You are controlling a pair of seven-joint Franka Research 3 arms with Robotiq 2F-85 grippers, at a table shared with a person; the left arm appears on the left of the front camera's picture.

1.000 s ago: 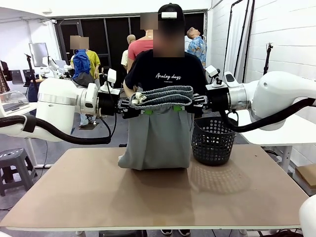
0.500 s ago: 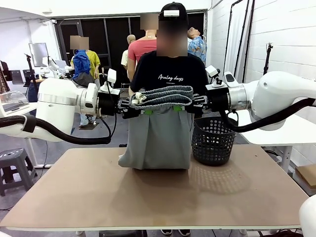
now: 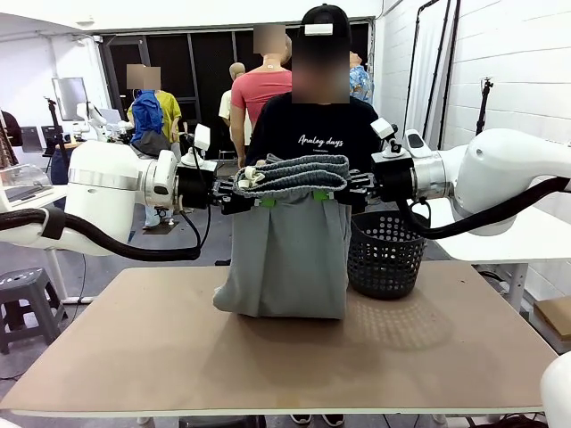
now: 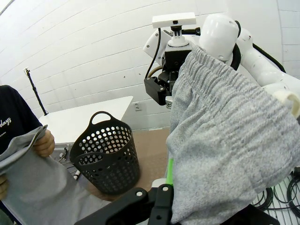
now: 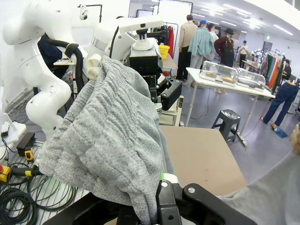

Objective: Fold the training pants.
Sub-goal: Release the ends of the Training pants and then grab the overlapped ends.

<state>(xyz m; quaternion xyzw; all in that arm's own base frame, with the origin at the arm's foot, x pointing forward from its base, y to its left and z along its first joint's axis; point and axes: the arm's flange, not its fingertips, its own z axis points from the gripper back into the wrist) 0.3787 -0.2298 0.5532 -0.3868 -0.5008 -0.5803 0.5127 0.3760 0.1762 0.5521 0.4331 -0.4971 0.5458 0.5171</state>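
Note:
The light grey training pants [image 3: 287, 250] hang between my two grippers above the far part of the table, with the gathered waistband [image 3: 294, 174] bunched across the top. My left gripper [image 3: 247, 193] is shut on the waistband's left end, and my right gripper [image 3: 343, 189] is shut on its right end. The lower part of the pants rests on the table [image 3: 268, 357]. In the left wrist view the waistband fabric [image 4: 225, 140] covers the left gripper [image 4: 165, 187], and a person's hand [image 4: 44, 143] grips the pants' lower fabric. The right wrist view shows the waistband [image 5: 112, 136] clamped in the right gripper [image 5: 161, 190].
A black mesh basket [image 3: 385, 254] stands on the table right of the pants, also seen in the left wrist view. The person [image 3: 317, 134] stands just behind the pants. The near half of the table is bare. Cables [image 5: 18, 197] lie on the floor.
The person behind has shifted to the right. The hanging pants' lower edge has dropped and spread slightly. Both grippers stay where they were.

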